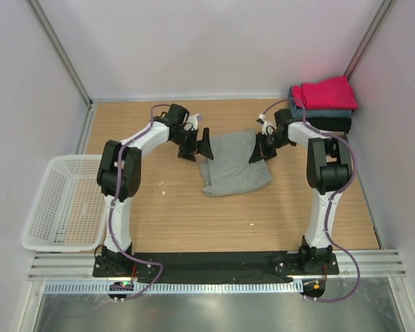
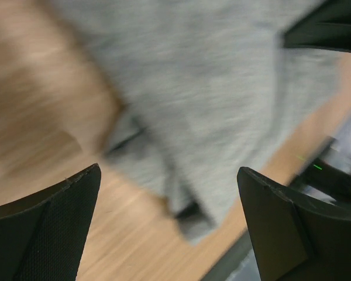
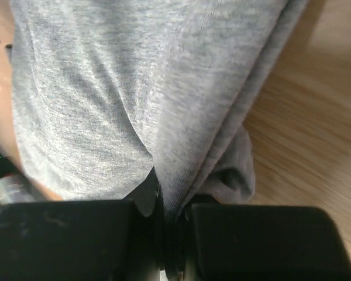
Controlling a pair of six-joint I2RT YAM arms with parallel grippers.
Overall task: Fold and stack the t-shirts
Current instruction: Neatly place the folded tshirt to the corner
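A: Left gripper (image 1: 196,146) state?
B: Jaws spread wide, nothing between them. In its wrist view both fingers (image 2: 52,228) frame blurred grey cloth and bare table (image 2: 23,117) ahead of the tips. Can't tell if either tip touches fabric.
A: Right gripper (image 1: 259,149)?
B: Pinched narrow on the grey tee (image 1: 234,166). Its wrist view shows a fold of the cloth running straight into the closed gap between the pads (image 3: 251,240).
A: Tee relative to each?
B: Lies between the two grippers, flat on the table, partly folded. Left gripper is just beside its far-left corner, right gripper on its far-right edge. Most of the cloth trails back toward the bases.
A: Other tees?
B: Stacked near the right gripper, outboard and beyond it: magenta tee (image 1: 325,92) on top, slate-blue tee (image 1: 318,111) under it, black tee (image 1: 335,124) at the bottom. Not touching the gripper.
A: Basket?
B: White mesh basket (image 1: 59,207) is well apart from the left gripper, outboard and back toward its base.
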